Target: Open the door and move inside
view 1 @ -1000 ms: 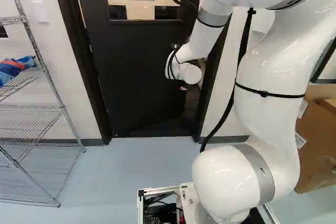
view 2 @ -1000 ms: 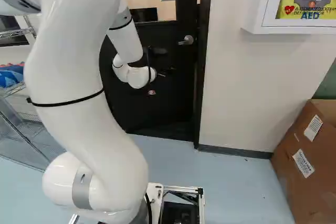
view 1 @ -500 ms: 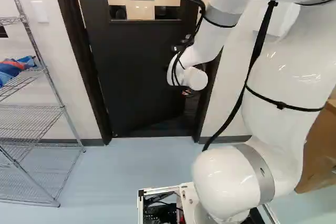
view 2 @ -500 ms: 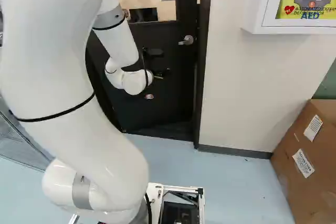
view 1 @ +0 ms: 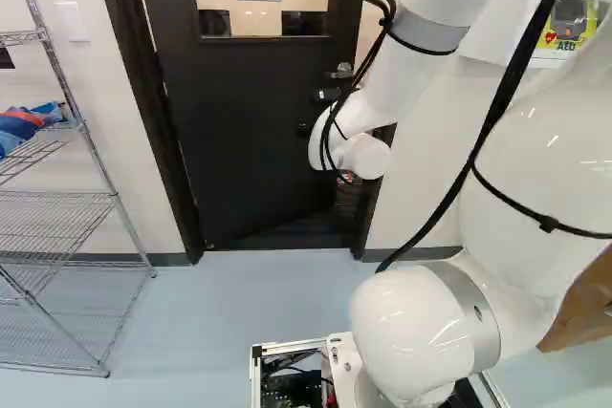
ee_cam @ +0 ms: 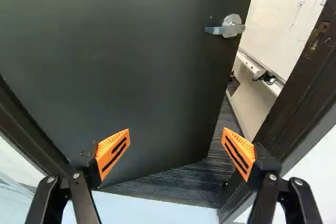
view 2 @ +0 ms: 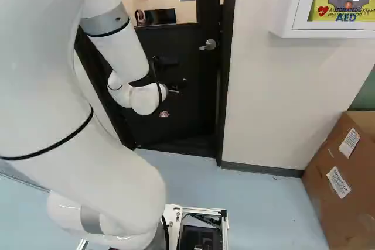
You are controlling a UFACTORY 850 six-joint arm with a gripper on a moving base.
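Observation:
My gripper (view 2: 177, 87) shows small and dark beyond the white wrist, in front of the door (view 2: 190, 100), below its handle (view 2: 208, 45). In the wrist view the gripper (ee_cam: 176, 151) is open, orange pads wide apart with nothing between them. The dark door (ee_cam: 121, 72) stands ajar, its free edge swung away from the frame (ee_cam: 294, 108). Its silver lever handle (ee_cam: 230, 27) lies ahead of the gripper, beyond the pad nearer the frame; neither finger touches it. Through the gap show dark flooring and a whiteboard (ee_cam: 286, 11).
Wire shelving (view 1: 72, 198) stands left of the doorway in the left base view. Right of it, in the right base view, are a wall cabinet (view 2: 287, 4) with a defibrillator and a cardboard box (view 2: 345, 174) on the floor.
My arm has moved level, its wrist shifting rightward in the left base view and leftward in the right one. The handle has come into sight in the left base view. Base and door look unmoved.

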